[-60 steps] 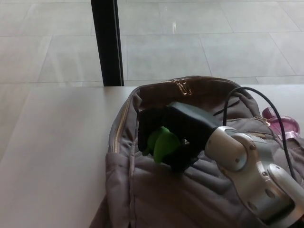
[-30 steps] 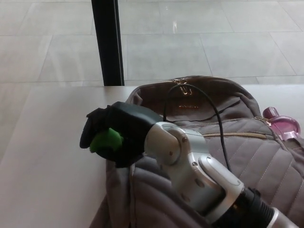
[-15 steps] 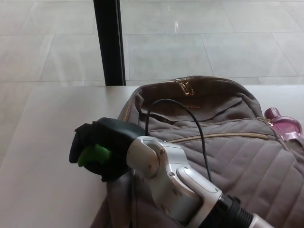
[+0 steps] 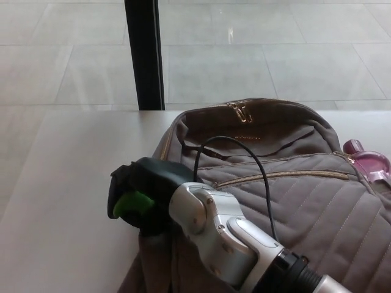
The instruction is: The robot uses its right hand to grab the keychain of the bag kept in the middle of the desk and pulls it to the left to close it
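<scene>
Currently your right hand [image 4: 149,186] is clamped on, apparently, the green keychain [image 4: 131,204] at the bag's [image 4: 293,201] left edge; a hard leftward pull could drag the bag across the desk [image 4: 61,183].

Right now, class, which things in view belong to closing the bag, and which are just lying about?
Job: bag; right hand; green keychain in its grip; desk under the bag.
Lying about: pink thing at the bag's right; black post behind the desk.
</scene>
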### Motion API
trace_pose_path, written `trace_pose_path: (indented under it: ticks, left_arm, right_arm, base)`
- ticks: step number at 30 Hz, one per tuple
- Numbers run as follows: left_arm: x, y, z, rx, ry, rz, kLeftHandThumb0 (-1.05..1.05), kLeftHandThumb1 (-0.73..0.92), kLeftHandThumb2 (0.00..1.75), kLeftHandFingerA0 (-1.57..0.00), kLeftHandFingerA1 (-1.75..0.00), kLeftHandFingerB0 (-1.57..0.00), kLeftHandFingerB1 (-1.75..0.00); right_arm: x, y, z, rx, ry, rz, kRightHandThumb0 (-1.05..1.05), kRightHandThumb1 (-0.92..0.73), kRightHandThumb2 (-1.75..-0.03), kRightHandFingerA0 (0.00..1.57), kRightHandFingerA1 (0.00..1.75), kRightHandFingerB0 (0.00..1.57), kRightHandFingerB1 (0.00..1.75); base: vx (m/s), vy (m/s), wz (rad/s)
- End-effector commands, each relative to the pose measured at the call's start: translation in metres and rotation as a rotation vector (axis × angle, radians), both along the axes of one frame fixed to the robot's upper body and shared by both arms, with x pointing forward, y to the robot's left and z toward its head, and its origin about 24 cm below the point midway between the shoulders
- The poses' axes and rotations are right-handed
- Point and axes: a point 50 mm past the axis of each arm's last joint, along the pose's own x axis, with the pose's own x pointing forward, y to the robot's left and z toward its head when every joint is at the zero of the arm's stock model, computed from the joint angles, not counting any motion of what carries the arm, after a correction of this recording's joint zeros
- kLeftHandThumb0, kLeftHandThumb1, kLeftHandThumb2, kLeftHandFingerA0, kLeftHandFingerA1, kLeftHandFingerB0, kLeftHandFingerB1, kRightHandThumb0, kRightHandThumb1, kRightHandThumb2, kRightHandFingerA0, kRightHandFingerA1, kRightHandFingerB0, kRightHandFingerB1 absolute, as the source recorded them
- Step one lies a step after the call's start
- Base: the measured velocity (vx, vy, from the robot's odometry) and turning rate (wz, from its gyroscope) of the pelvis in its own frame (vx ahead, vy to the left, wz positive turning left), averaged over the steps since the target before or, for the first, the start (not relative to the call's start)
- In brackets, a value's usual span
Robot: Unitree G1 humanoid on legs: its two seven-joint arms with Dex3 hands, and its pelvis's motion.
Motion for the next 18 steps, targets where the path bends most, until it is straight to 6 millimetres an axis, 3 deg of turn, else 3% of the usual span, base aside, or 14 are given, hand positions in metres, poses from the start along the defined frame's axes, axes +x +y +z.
trace_pose_path:
  ticks: [1, 2, 3, 4, 5, 6, 7, 8, 9, 10, 13, 14, 15, 18]
  left_arm:
    - [-0.001, 0.003, 0.003, 0.005, -0.012, -0.01, -1.01, 0.77, 1.4, -0.78, -1.13, -0.57, -0.97]
    - [-0.001, 0.003, 0.003, 0.006, -0.009, -0.009, -1.05, 0.79, 1.38, -0.73, -1.12, -0.58, -0.98]
    - [-0.001, 0.002, 0.003, 0.003, -0.009, -0.013, -1.05, 0.92, 0.97, -0.7, -1.22, -0.54, -1.06]
    - [-0.002, 0.002, 0.003, 0.005, -0.006, -0.018, -1.05, 0.92, 0.98, -0.68, -1.22, -0.54, -1.05]
    - [-0.002, 0.002, 0.002, 0.01, -0.002, -0.026, -1.05, 0.92, 0.97, -0.68, -1.22, -0.54, -1.05]
    - [-0.002, 0.002, 0.002, 0.005, -0.001, -0.027, -1.04, 0.78, 1.38, -0.67, -1.11, -0.53, -0.95]
    - [-0.003, 0.001, 0.002, 0.002, 0.0, -0.029, -1.04, 0.78, 1.38, -0.67, -1.11, -0.53, -0.95]
    - [-0.002, 0.001, 0.001, 0.0, 0.001, -0.017, -1.05, 0.78, 1.35, -0.67, -1.1, -0.55, -0.96]
    - [-0.003, 0.001, 0.001, -0.002, 0.0, -0.02, -1.04, 0.78, 1.38, -0.69, -1.11, -0.52, -0.95]
    - [-0.003, 0.002, 0.001, -0.003, -0.002, -0.019, -1.05, 0.92, 0.97, -0.69, -1.21, -0.54, -1.06]
    - [-0.003, 0.002, 0.002, 0.004, 0.003, -0.019, -1.05, 0.92, 0.97, -0.68, -1.21, -0.54, -1.06]
    - [-0.004, 0.003, 0.002, 0.011, 0.008, -0.018, -1.05, 0.78, 1.36, -0.74, -1.12, -0.59, -0.99]
    - [-0.004, 0.003, 0.002, 0.015, 0.008, -0.018, -1.05, 0.92, 0.98, -0.72, -1.2, -0.56, -1.08]
    - [-0.005, 0.003, 0.002, 0.017, 0.015, -0.016, -1.05, 0.92, 0.98, -0.72, -1.2, -0.56, -1.07]
  right_arm:
    - [-0.034, 0.064, 0.021, 0.091, 0.034, 0.167, -0.36, -0.6, -1.1, 0.9, 1.75, 0.71, 1.4]
    - [-0.033, 0.064, 0.022, 0.072, 0.029, 0.181, -0.37, -0.6, -1.04, 0.9, 1.71, 0.69, 1.27]
    - [-0.033, 0.063, 0.022, 0.063, 0.032, 0.204, -0.42, -0.67, -0.89, 0.82, 1.55, 0.56, 0.99]
    - [-0.033, 0.062, 0.023, 0.043, 0.033, 0.221, -0.54, -0.75, -0.66, 0.76, 1.27, 0.4, 0.75]
    - [-0.032, 0.062, 0.026, 0.012, 0.035, 0.244, -0.62, -0.71, -0.6, 0.73, 1.13, 0.24, 0.51]
    - [-0.032, 0.061, 0.028, -0.02, 0.045, 0.265, -0.74, -0.7, -0.61, 0.5, 0.9, 0.07, 0.39]
    - [-0.032, 0.061, 0.03, -0.049, 0.053, 0.278, -0.74, -0.7, -0.61, 0.5, 0.9, 0.07, 0.39]
    - [-0.03, 0.061, 0.034, -0.109, 0.074, 0.309, -0.83, -0.71, -0.63, 0.11, 0.59, 0.0, 0.14]
    - [-0.029, 0.06, 0.037, -0.123, 0.102, 0.316, -0.95, -0.54, -0.85, 0.02, 0.25, 0.0, 0.0]
    - [-0.028, 0.059, 0.043, -0.129, 0.129, 0.33, -1.05, -0.58, -1.0, 0.0, 0.08, 0.0, 0.04]
    - [-0.027, 0.058, 0.047, -0.121, 0.153, 0.342, -1.05, -0.56, -1.01, 0.0, 0.07, 0.0, 0.03]
    - [-0.025, 0.055, 0.055, -0.087, 0.208, 0.35, -1.03, -0.6, -1.02, 0.0, 0.06, 0.0, 0.0]
    - [-0.024, 0.054, 0.059, -0.086, 0.218, 0.352, -1.04, -0.6, -1.03, 0.0, 0.06, 0.0, 0.0]
    - [-0.023, 0.052, 0.068, -0.081, 0.229, 0.366, -1.01, -0.58, -1.03, 0.0, 0.12, 0.0, 0.09]
  base:
    - [0.0, 0.0, 0.0]
    - [0.0, 0.0, 0.0]
    - [0.0, 0.0, 0.0]
    - [0.0, 0.0, 0.0]
    - [0.0, 0.0, 0.0]
    - [0.0, 0.0, 0.0]
    - [0.0, 0.0, 0.0]
    - [0.0, 0.0, 0.0]
    - [0.0, 0.0, 0.0]
    - [0.0, 0.0, 0.0]
    - [0.0, 0.0, 0.0]
    - [0.0, 0.0, 0.0]
    - [0.0, 0.0, 0.0]
    - [0.0, 0.0, 0.0]
